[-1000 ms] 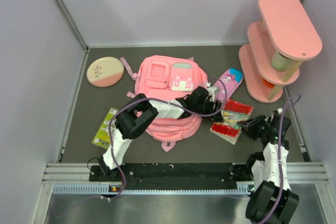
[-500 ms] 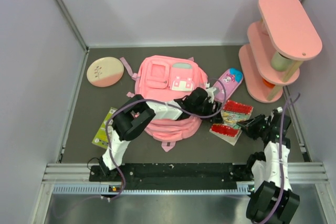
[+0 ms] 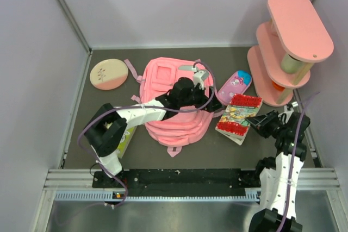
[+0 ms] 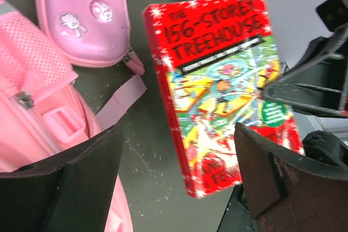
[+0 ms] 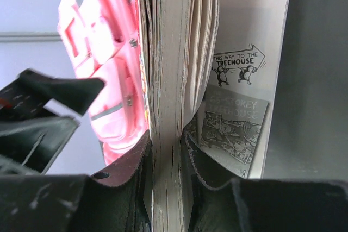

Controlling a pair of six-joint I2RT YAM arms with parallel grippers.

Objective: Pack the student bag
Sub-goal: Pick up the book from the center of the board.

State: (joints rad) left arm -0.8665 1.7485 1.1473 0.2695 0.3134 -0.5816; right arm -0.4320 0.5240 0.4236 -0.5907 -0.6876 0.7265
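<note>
The pink student bag (image 3: 173, 113) lies flat mid-table, pockets up; its edge and strap show in the left wrist view (image 4: 38, 101). My left gripper (image 3: 211, 101) is open and empty at the bag's right edge, its jaws (image 4: 174, 183) wide apart above the table. A red "156-Storey Treehouse" book (image 3: 238, 113) is held up tilted right of the bag, and it fills the left wrist view (image 4: 228, 91). My right gripper (image 3: 256, 123) is shut on the book's right edge, pinching its pages (image 5: 169, 134) between the jaws (image 5: 168, 158).
A pink cartoon pencil case (image 3: 235, 83) lies just behind the book. A pink tiered shelf (image 3: 288, 42) stands at the back right. A round beige-and-pink disc (image 3: 109, 74) lies back left. A green card (image 3: 124, 140) sits by the left arm.
My left arm swung its elbow left and the gripper moved back over the bag's right edge. My right gripper lifted the book and shifted it toward the pencil case.
</note>
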